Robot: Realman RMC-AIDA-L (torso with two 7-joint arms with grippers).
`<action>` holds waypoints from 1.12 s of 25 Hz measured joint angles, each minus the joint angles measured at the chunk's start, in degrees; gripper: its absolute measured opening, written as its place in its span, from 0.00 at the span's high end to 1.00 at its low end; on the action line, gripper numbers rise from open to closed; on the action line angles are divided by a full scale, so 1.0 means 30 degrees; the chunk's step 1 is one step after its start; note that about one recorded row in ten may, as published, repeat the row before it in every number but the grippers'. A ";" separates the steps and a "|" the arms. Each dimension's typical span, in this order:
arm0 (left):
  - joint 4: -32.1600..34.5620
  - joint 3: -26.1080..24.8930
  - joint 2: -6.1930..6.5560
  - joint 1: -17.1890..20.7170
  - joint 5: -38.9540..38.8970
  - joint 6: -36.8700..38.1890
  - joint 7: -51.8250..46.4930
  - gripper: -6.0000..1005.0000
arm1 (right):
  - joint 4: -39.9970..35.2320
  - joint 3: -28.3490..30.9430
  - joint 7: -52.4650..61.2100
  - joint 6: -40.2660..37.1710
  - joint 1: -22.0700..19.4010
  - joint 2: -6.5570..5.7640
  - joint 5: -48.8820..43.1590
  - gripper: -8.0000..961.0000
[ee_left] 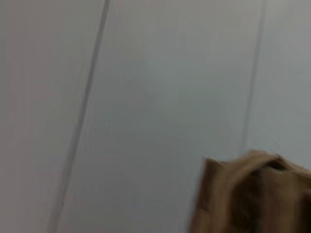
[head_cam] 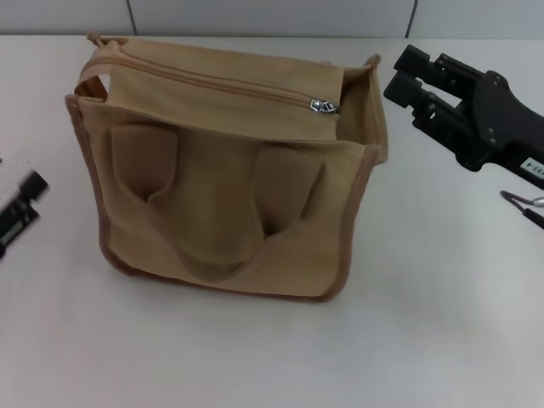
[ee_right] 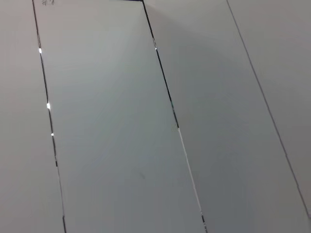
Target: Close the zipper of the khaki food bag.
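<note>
Standing upright on the table [head_cam: 442, 340], the khaki food bag [head_cam: 229, 195] shows its zipper [head_cam: 221, 85] along the top, slider at the robot's right end. The right gripper [head_cam: 410, 85] hovers open and empty just beside that end; the left gripper [head_cam: 21, 212] sits well apart, its grasp impossible to tell. Pulling the slider unbraced could drag or topple the soft bag.

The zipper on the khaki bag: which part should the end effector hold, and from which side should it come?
Grip the small silver slider and pull tab at the zipper's right end. Come from the bag's right, where the right end effector waits, open and apart; the tab sticks out there and the track runs left.
</note>
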 joint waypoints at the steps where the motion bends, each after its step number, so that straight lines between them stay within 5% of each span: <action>1: 0.0015 0.0437 0.0098 0.0027 0.0220 0.0205 -0.0028 0.39 | 0.0189 0.0023 -0.0396 -0.0031 -0.0002 0.0022 0.0090 0.61; 4: 0.0158 0.2129 0.0516 -0.0109 0.1765 0.1543 -0.0137 0.31 | 0.0835 -0.0005 -0.1499 -0.0631 -0.0081 0.0049 0.0414 0.57; 8: 0.0627 0.2407 0.0468 -0.0229 0.2317 0.2461 -0.0052 0.21 | 0.1365 -0.0240 -0.3112 -0.1911 -0.0132 0.0056 0.0170 0.40; 14: 0.2160 0.2474 0.0285 -0.1013 0.4963 0.2830 -0.0083 0.21 | 0.0685 -0.2914 -0.3444 -0.1903 0.0472 -0.0050 -0.2778 0.17; 20: 0.2538 0.2499 0.0523 -0.2038 0.7689 0.3074 -0.0660 0.21 | 0.0396 -0.3697 -0.3497 -0.1063 0.1144 0.0037 -0.6686 0.14; 28: 0.3685 0.2977 0.0454 -0.2326 0.9817 0.3104 -0.0709 0.21 | 0.0675 -0.4604 -0.3380 -0.0094 0.1123 0.0019 -0.7058 0.14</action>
